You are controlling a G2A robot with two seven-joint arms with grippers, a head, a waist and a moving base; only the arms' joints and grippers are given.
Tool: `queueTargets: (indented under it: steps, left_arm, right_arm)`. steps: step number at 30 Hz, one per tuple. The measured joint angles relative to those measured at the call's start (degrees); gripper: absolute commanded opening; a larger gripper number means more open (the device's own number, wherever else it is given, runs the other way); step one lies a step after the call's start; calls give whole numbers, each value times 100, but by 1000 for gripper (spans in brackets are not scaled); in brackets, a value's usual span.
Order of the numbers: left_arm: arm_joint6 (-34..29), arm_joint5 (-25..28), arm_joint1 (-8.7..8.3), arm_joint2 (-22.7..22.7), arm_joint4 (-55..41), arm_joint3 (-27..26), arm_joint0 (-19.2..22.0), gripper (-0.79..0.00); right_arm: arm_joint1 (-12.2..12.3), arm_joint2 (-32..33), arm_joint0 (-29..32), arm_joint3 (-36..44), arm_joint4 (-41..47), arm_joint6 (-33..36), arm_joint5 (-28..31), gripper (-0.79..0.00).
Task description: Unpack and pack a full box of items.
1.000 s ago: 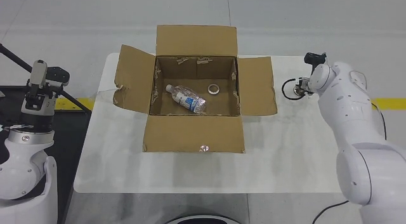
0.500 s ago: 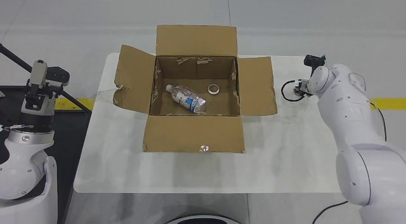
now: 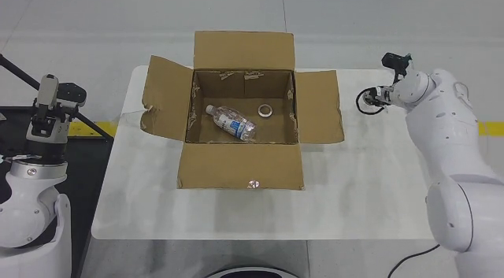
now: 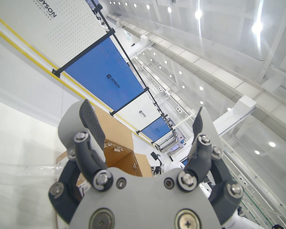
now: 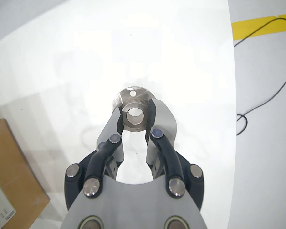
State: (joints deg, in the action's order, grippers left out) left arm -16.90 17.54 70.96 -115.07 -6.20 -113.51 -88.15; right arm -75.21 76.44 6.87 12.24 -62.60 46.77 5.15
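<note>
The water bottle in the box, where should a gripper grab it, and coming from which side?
Grip the water bottle mid-body, coming straight down through the open top of the cardboard box. It lies on its side, diagonal on the floor, so close across its narrow width. The walls block a sideways approach. The right gripper holds a metal flange.

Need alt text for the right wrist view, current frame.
The right gripper is shut on a metal flanged bushing, its bore facing the camera, over the white table. A cardboard box flap lies at the frame's edge, and yellow floor tape shows beyond the table's edge.
</note>
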Motion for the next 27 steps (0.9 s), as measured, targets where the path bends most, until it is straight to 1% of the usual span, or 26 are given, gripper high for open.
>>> queueTargets:
  steps: [4,7,10,13,16,19,20,23,26,27]
  left_arm:
    - [0,0,0,0,0,0,0,0]
    - [0,0,0,0,0,0,0,0]
    - [0,0,0,0,0,0,0,0]
    - [0,0,0,0,0,0,0,0]
    - [0,0,0,0,0,0,0,0]
    - [0,0,0,0,0,0,0,0]
    - [0,0,0,0,0,0,0,0]
    - [0,0,0,0,0,0,0,0]
    - [0,0,0,0,0,0,0,0]
    - [0,0,0,0,0,0,0,0]
  right_arm:
    - [106,122,-113,264,208,20,374,-785]
    - [176,236,-139,584,447,163,725,-785]
    - [227,308,-44,1099,655,397,1029,-785]
    - [254,372,247,1916,943,711,1190,-785]
    - [294,469,743,3099,1350,1215,1213,-785]
    - [342,579,1410,4571,1772,1772,1033,-785]
    - [362,623,1702,5192,1947,1985,946,-785]
    - [406,685,2382,6603,2356,2440,771,-785]
    - [434,600,2870,7648,2572,2732,669,-785]
    - [438,541,2979,7887,2601,2769,628,-785]
